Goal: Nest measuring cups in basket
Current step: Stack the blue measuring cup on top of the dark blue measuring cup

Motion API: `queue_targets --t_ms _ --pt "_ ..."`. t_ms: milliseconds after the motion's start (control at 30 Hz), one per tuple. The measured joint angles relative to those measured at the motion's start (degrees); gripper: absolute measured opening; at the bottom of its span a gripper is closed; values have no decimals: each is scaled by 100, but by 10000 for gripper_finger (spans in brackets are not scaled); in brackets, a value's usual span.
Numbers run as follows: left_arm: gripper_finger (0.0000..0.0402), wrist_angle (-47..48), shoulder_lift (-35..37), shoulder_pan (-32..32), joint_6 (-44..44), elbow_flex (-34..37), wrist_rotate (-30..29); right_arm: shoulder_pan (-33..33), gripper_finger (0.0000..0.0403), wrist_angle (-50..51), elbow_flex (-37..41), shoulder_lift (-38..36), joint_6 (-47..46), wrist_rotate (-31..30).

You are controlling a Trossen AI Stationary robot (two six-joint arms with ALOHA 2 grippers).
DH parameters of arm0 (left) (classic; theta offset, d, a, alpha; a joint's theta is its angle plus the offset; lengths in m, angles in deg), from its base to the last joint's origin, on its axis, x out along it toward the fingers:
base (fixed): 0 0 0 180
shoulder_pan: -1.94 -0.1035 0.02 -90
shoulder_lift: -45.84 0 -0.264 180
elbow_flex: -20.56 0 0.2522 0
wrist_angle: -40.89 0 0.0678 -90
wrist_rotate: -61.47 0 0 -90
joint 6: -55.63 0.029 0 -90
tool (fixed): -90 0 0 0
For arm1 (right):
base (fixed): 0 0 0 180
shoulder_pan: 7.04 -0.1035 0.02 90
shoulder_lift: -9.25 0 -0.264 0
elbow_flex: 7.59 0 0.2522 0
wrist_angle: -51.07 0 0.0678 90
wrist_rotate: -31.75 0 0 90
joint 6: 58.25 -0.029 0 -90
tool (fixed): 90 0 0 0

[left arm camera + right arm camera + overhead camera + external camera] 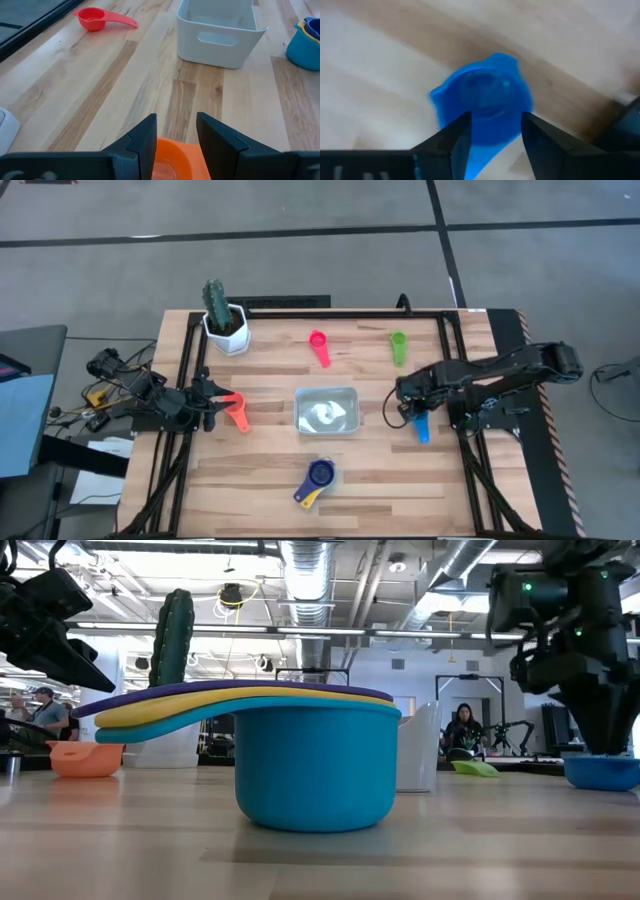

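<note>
My left gripper [213, 406] is open over the orange-red cup [237, 413], which rests on the table at the left. In the left wrist view the cup's bowl [172, 156] shows below the gap between the fingers. My right gripper [408, 408] is open just above the blue cup [421, 426], whose bowl [485, 102] lies ahead of the spread fingers; it stands on the table [602, 772]. The clear basket [326, 410] sits mid-table. Pink cup [320, 346] and green cup [398, 345] lie farther back. Purple, yellow and teal cups are nested in one stack [317, 479] near the front.
A white hexagonal pot with a cactus [225, 322] stands at the far left corner. A black frame [186, 380] borders the tabletop on both sides and at the far edge. Bare wood lies between the basket and each side cup. People show in the room behind [465, 728].
</note>
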Motion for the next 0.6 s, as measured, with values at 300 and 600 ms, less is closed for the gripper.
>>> queue_targets --t_ms 300,600 --pt "128 1 0 -1 0 0 7 101 206 117 108 22 -61 -574" --pt "128 1 0 -2 0 0 9 154 124 -629 544 22 -353 -148"
